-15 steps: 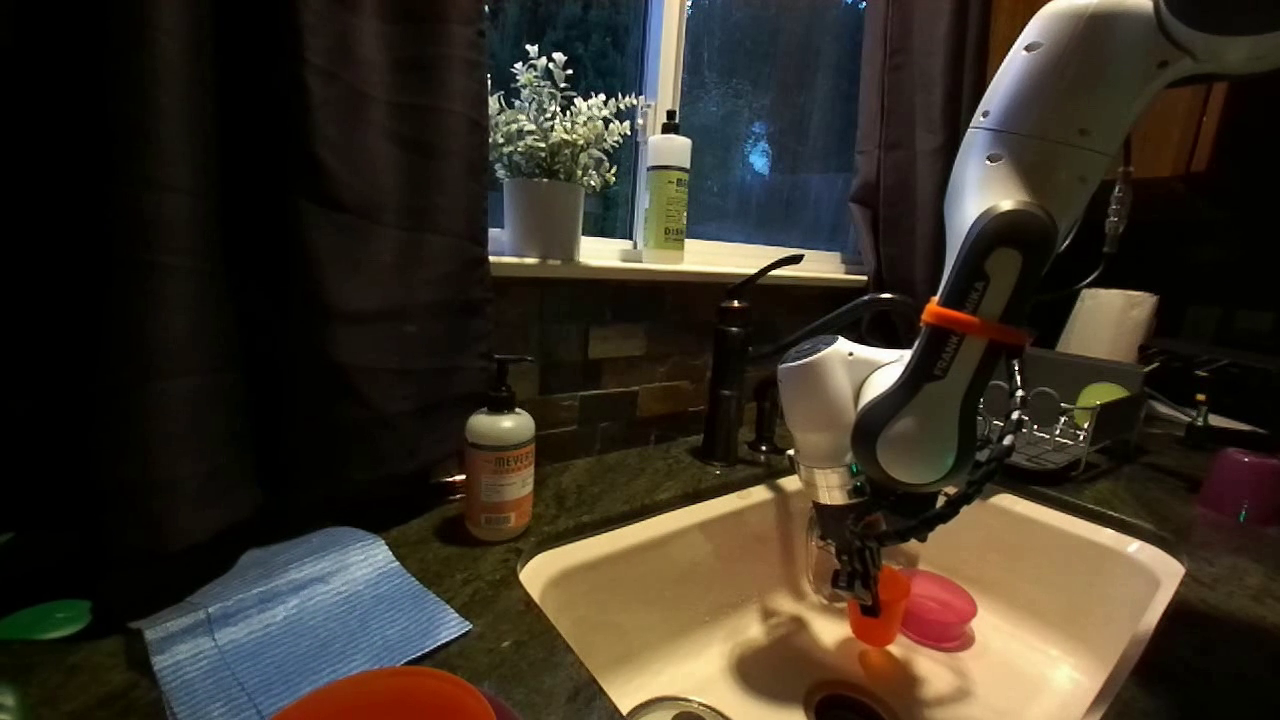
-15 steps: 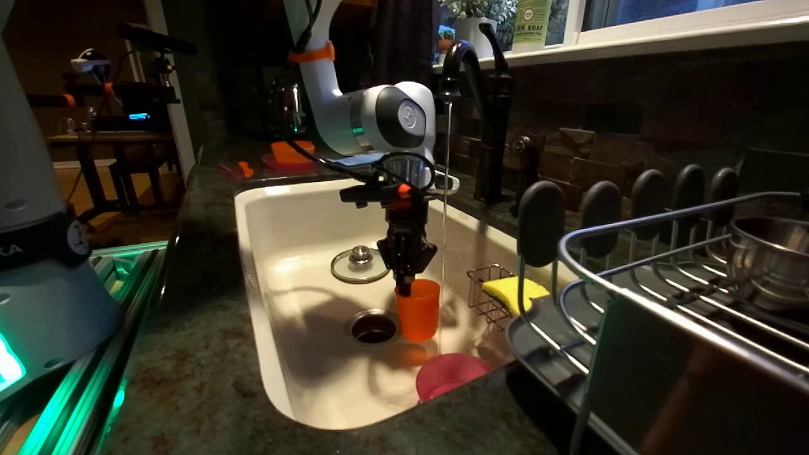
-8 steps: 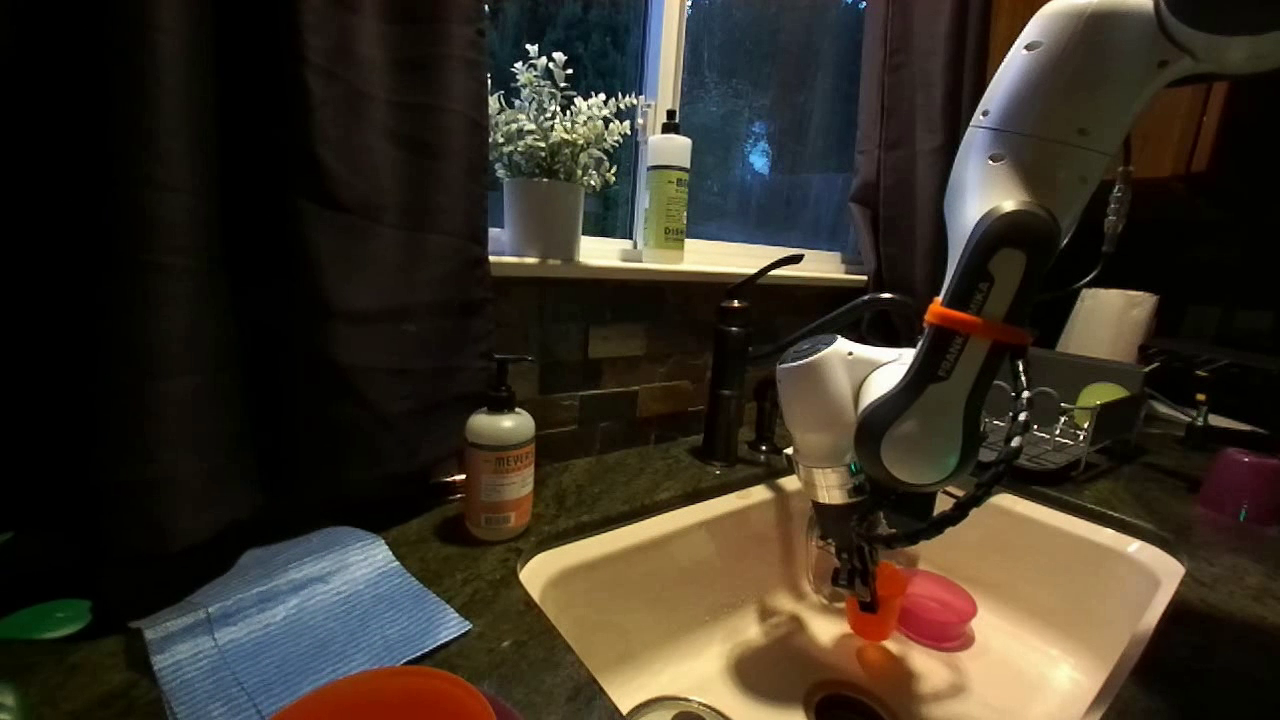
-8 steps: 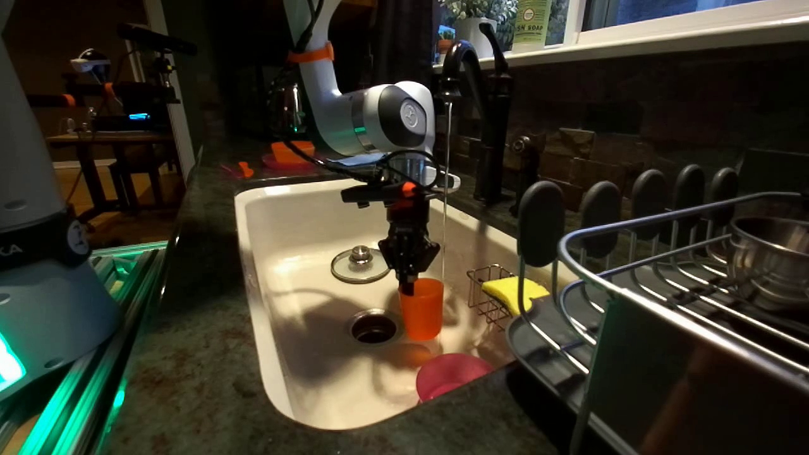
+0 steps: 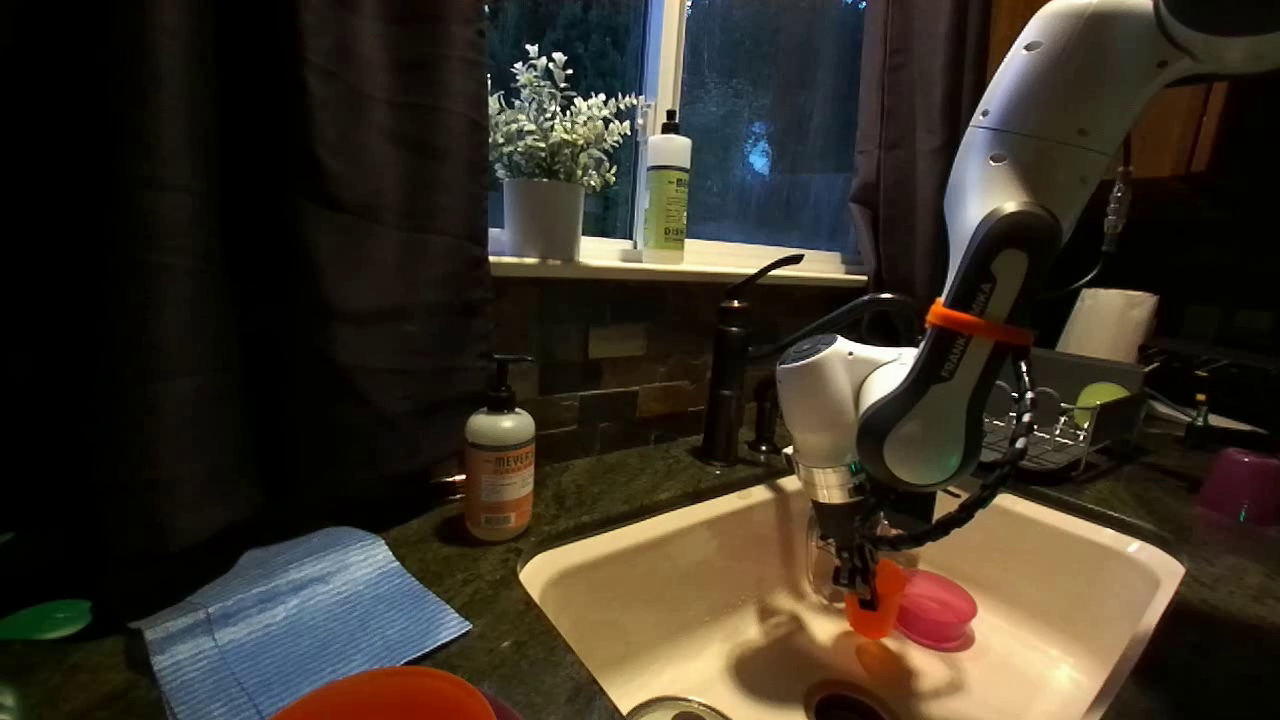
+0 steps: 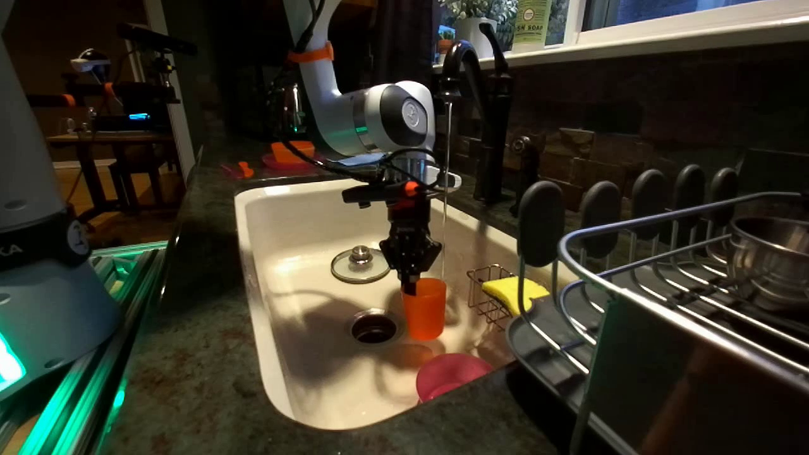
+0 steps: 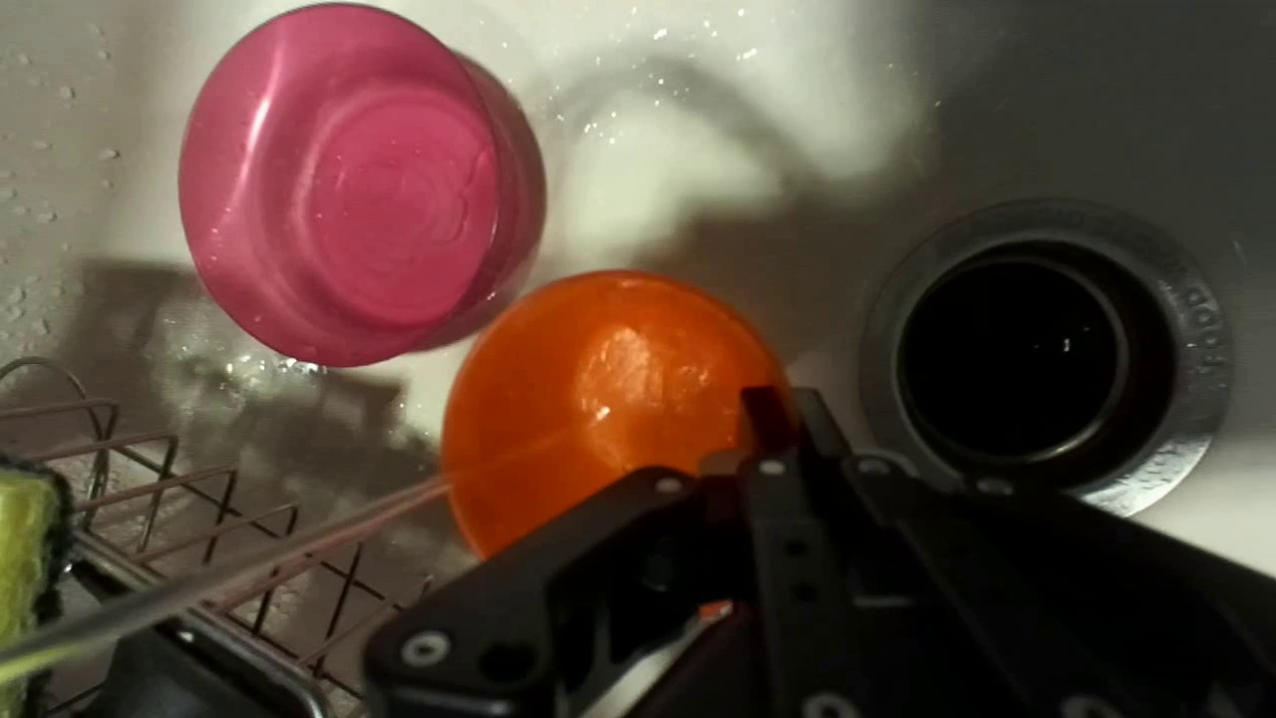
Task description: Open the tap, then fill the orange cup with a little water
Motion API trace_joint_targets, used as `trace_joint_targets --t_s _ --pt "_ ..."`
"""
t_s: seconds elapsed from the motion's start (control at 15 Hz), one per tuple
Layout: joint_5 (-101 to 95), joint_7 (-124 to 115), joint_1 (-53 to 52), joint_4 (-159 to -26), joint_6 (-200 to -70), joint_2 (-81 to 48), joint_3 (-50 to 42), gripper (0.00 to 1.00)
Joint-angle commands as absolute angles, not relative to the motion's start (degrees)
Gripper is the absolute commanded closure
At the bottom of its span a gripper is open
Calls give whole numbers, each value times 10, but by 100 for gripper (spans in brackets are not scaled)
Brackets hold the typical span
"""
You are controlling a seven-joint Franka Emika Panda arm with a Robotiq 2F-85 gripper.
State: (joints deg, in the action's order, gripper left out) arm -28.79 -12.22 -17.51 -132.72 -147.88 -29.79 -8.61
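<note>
In an exterior view the orange cup (image 5: 888,602) hangs upright from the gripper (image 5: 860,596), just beyond the drain (image 5: 849,707). In an exterior view the tap (image 6: 492,120) runs, its water stream (image 6: 447,139) meeting the cup on the side away from the drain. In the wrist view the gripper pinches the cup's drain-side wall; the stream seems to enter over the opposite rim. So, I judge, any correction should go away from the drain.

My arm (image 5: 1040,120) is glossy white, inset with black panels (image 5: 1035,230); FRANKA lettering (image 5: 955,358), crossed by an orange band (image 5: 980,323), runs along one panel's edge. Beside it winds a knobbly black cable (image 5: 1016,452). My gripper (image 7: 788,414) is black and angular, silver screws (image 7: 426,648) set near its links' corners.
</note>
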Motion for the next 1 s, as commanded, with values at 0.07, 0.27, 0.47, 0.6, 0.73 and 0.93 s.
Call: trace_joint_targets --t_s 0.07,0.27,0.47,0.6,0.73,0.93 --pt "-311 -132 -174 -1326 -1474 -299 -88 99" --pt "-314 -131 -174 -1326 -1475 -300 -88 99" --pt "-317 -131 -173 -1326 -1476 -299 -88 99" --pt "-316 -128 -172 -1325 -1475 -300 -86 99" --pt "-317 -131 -173 -1326 -1475 -299 -87 99" --pt "-317 -132 -174 -1325 -1474 -300 -87 99"
